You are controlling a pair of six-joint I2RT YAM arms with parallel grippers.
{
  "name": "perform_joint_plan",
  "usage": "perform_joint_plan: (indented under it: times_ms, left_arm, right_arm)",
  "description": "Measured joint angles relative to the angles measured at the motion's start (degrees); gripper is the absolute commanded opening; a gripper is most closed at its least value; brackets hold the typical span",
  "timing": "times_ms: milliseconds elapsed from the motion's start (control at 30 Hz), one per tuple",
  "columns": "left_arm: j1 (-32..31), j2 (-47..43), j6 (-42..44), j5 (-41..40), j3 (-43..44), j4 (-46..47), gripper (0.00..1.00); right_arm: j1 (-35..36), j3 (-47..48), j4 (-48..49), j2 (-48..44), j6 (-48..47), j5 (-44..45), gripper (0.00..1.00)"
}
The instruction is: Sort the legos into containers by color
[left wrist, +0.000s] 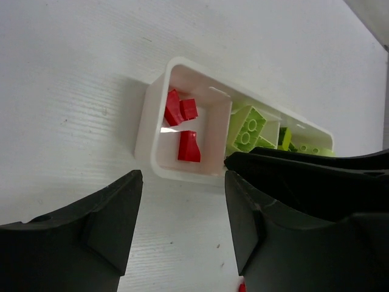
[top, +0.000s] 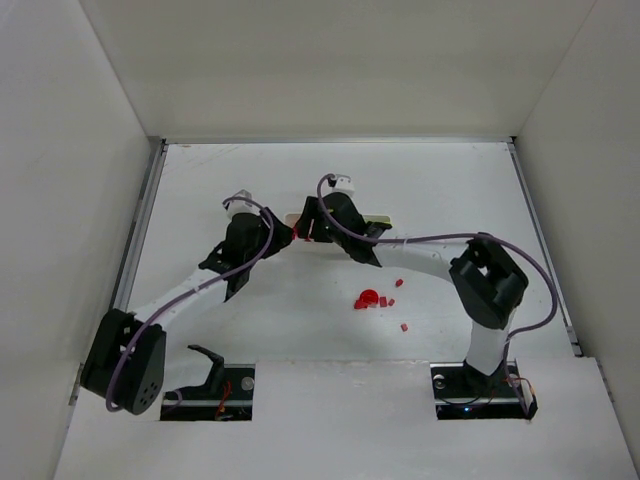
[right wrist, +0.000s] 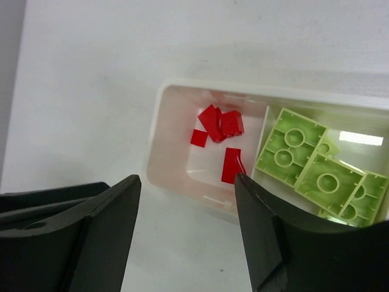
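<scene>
The white tray [left wrist: 146, 131] lies mid-table, mostly hidden under both grippers in the top view [top: 376, 218]. Its end compartment holds several tiny red legos [left wrist: 188, 146], which also show in the right wrist view [right wrist: 222, 125]. The compartment beside it holds lime-green legos [left wrist: 246, 125], also seen from the right wrist [right wrist: 298, 152]. My left gripper [left wrist: 182, 176] is open and empty, just short of the tray's red end [top: 278, 238]. My right gripper [right wrist: 188, 179] is open and empty above the same end [top: 312, 226]. A rounder red piece [top: 368, 297] and a few tiny red legos [top: 399, 283] lie loose on the table.
The table is white, with white walls at the left, back and right. A metal rail [top: 140, 230] runs along the left edge. My right gripper's black body [left wrist: 316, 182] fills the right of the left wrist view. A red speck [left wrist: 241, 287] shows at the bottom edge of that view.
</scene>
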Motion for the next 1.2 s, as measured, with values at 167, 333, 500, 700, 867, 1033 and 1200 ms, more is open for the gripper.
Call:
perform_joint_plan:
  times_ms: [167,333,500,700,867,1033,1200]
  left_arm:
    - [-5.46,-5.62,0.76,-2.54,-2.25,0.33,0.38]
    - [-19.43,-4.00,2.19,-7.02,-4.13,0.83,0.40]
    - [-32.44,6.62,4.31,-10.47,-3.41,2.51,0.48]
    - [-38.73,16.00,5.84,-12.52,0.46,3.93,0.56]
    - [-41.64,19.17,6.32,-12.63,2.84,5.25,0.57]
    - [-43.60,21.22,6.71,-12.96,4.79,5.49,0.53]
    - [-44.19,24.00,6.91,-14.45,7.19,5.90,0.47]
  right_arm:
    - [0.00,-4.74,1.16,-7.43,-1.18,1.60,0.50]
    - [-0.17,-18.21,2.64,-20.50,-1.70,5.97,0.20]
    - [-1.68,-32.85,0.52,-33.05,0.02,10.71,0.21]
    - [-3.89,-42.49,-6.49,-42.80,4.15,16.31,0.56]
    - [-6.10,-44.26,-9.53,-43.12,6.08,18.36,0.56]
    - [-6.99,-44.26,-11.08,-41.38,6.99,19.06,0.56]
    - [-7.04,-44.22,-11.89,-39.87,7.37,18.64,0.52]
